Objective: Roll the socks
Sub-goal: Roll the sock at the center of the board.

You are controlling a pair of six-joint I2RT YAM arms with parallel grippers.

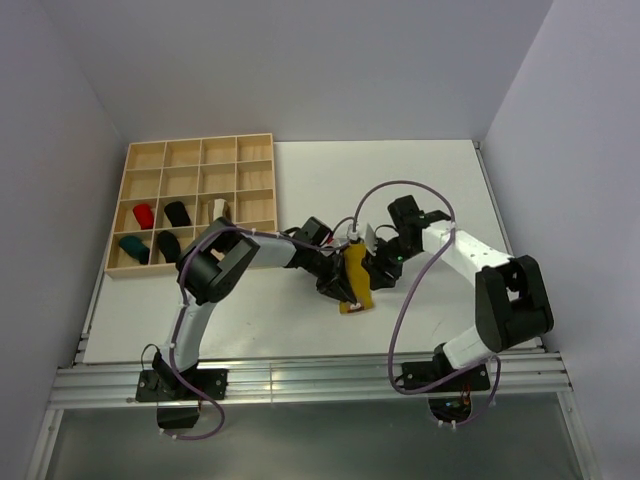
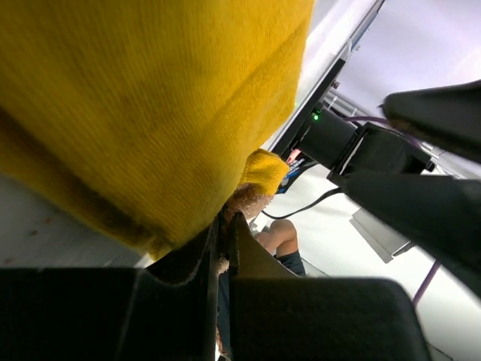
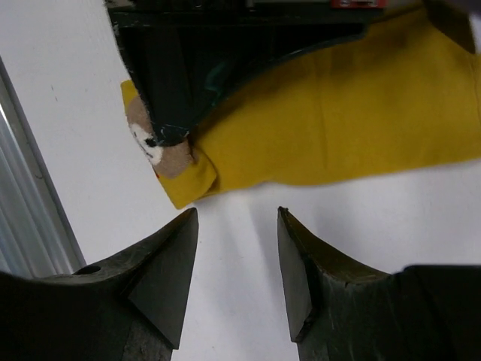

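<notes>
A mustard yellow sock [image 1: 356, 272] lies flat on the white table between my two grippers. My left gripper [image 1: 342, 290] is shut on its near end. In the left wrist view the jaws [image 2: 224, 226] are pressed together on a brownish patch of the sock [image 2: 150, 98], which fills the upper left. In the right wrist view the sock [image 3: 338, 128] lies across the top, with the left gripper [image 3: 169, 131] pinching its brown-patched end. My right gripper [image 3: 234, 222] is open and empty over bare table, just short of the sock's edge; in the top view it [image 1: 378, 272] sits right of the sock.
A wooden divided tray [image 1: 200, 140] stands at the back left. It holds rolled socks: red [image 1: 143, 215], black [image 1: 177, 212], white [image 1: 218, 208], teal [image 1: 133, 248] and another black [image 1: 168, 243]. An aluminium rail [image 1: 300, 375] runs along the near edge. Walls close in on both sides.
</notes>
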